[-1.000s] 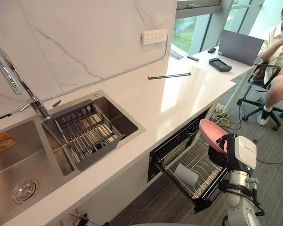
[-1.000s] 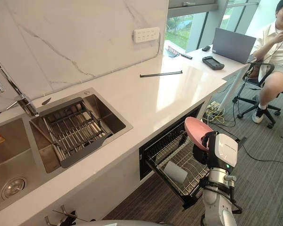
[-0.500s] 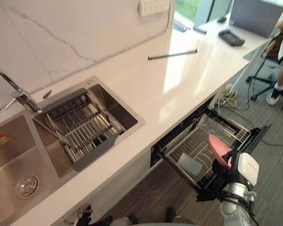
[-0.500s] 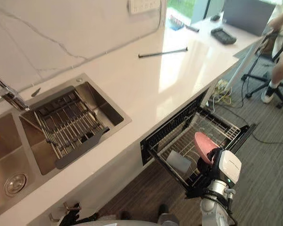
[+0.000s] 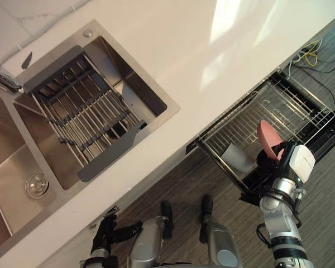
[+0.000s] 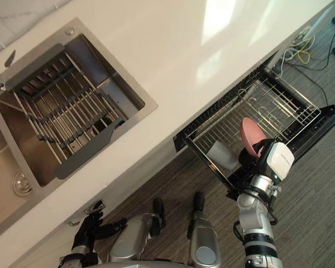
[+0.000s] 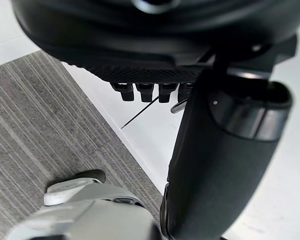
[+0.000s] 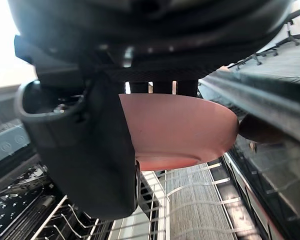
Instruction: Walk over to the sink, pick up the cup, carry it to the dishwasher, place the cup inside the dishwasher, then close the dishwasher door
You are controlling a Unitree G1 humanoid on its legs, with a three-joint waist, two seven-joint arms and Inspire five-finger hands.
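White counter spans the upper frame, with the sink at upper left and the pulled-out dishwasher rack at right. My right hand hangs over the rack, fingers curled round the pink cup. I should lower it gently beside the grey tumbler. My left hand idles relaxed at lower left.

Glossy white counter, brushed steel sink, wire rack

white counter | inset sink | drain rack inside sink
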